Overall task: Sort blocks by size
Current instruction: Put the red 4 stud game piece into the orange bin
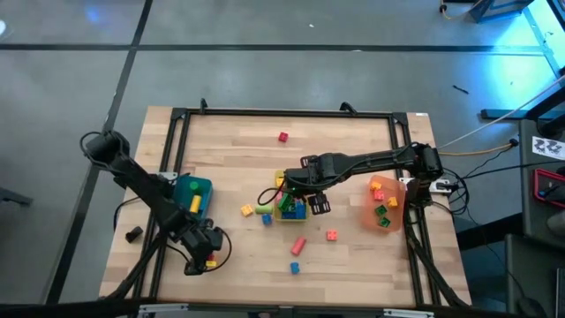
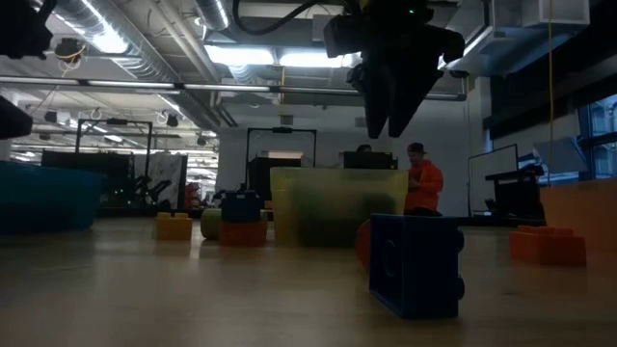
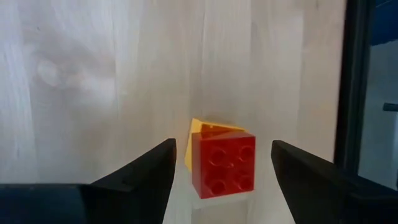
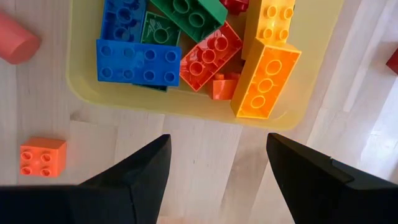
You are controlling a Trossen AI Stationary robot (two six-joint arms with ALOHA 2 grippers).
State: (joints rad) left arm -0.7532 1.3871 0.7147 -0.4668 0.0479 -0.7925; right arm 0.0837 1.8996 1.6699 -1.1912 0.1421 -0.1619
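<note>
Blocks scattered on table and sorted into bins; both grippers released.
High view: left gripper (image 1: 205,256) near front-left edge; right gripper (image 1: 305,196) over yellow bin (image 1: 291,215). Left wrist view: spread fingers (image 3: 146,174) flank studded red block (image 3: 224,164) against a yellow block (image 3: 198,129). Right wrist view: parted fingers above long blue (image 4: 138,63), red, orange bars.
</note>
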